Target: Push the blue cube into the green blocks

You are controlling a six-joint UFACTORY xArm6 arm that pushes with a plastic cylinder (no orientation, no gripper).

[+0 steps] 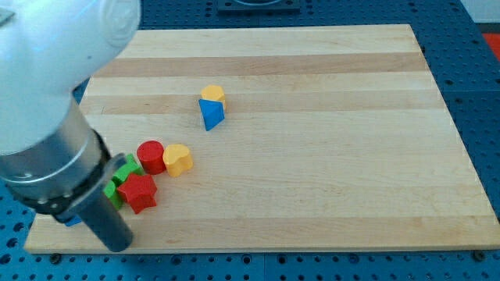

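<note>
Though beside green blocks (121, 178), my tip (117, 243).

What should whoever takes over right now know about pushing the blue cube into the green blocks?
End effector: none, only a rod. My tip sits near the board's bottom-left corner, just below the green blocks and the red star.
Blue cube: mostly hidden behind the arm. A blue sliver at the rod's left is probably it.
Done: contact with the greens cannot be confirmed.
Left: probably get to the cube's left and push it rightward into the greens.
The blue wedge mid-board is not the target.
</note>
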